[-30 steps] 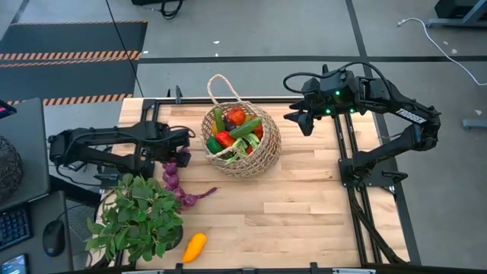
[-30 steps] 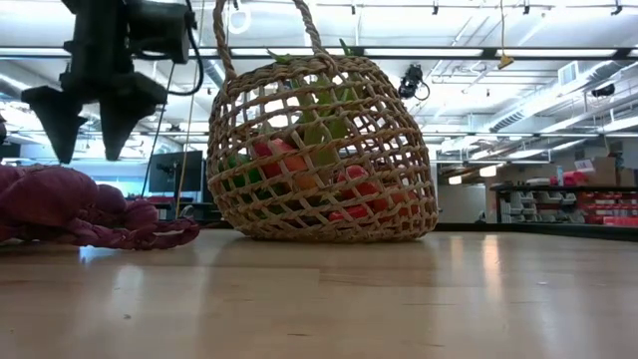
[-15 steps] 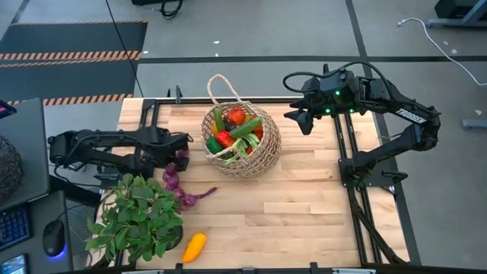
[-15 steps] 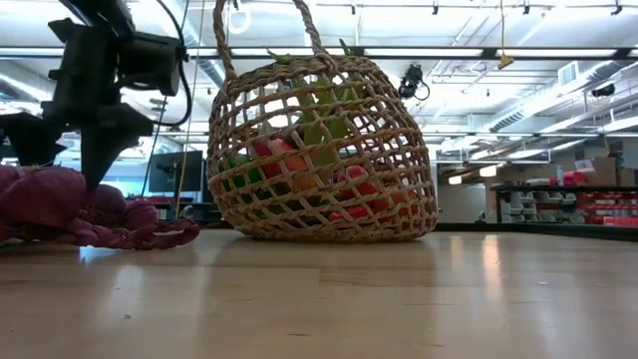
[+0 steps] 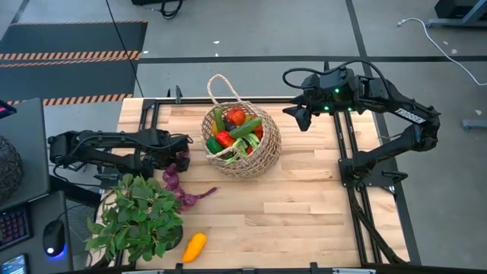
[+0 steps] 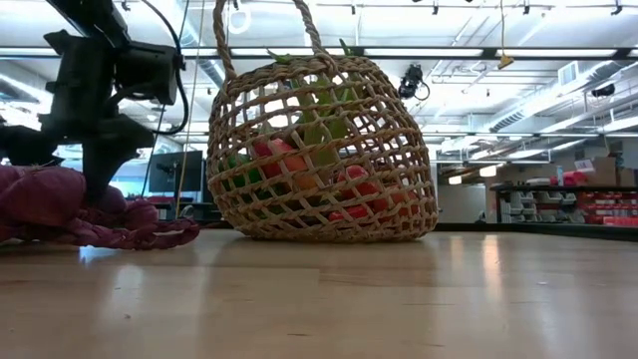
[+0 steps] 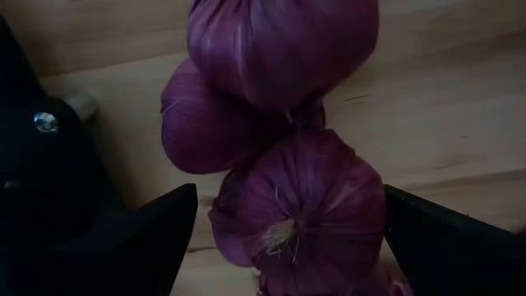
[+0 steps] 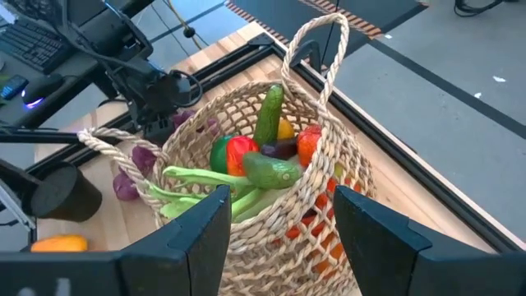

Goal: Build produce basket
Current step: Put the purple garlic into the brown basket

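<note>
The tan straw basket (image 5: pixel 242 141) stands on its base at the table's far middle, with red, green and orange produce (image 5: pixel 232 129) inside. To its left, a purple string of bulbs (image 5: pixel 179 183) lies on the wood. My left gripper (image 7: pixel 292 238) points down over the string's far end. It is open, with one finger on either side of a bulb (image 7: pixel 300 205) and a narrow gap showing only on the left. My right gripper (image 5: pixel 298 118) hangs open high above the far right, past the basket (image 8: pixel 263 189), and holds nothing.
A leafy potted plant (image 5: pixel 137 217) stands at the near left, close to the string. A yellow squash (image 5: pixel 194 246) lies by the near edge. A dark mesh ball (image 5: pixel 7 164) sits off the table to the left. Bare wood lies right of and nearer than the basket.
My left gripper has come down from above the table onto the far end of the purple string, staying open. Its fingers now reach down beside the bulbs. The string and the basket have not moved.
</note>
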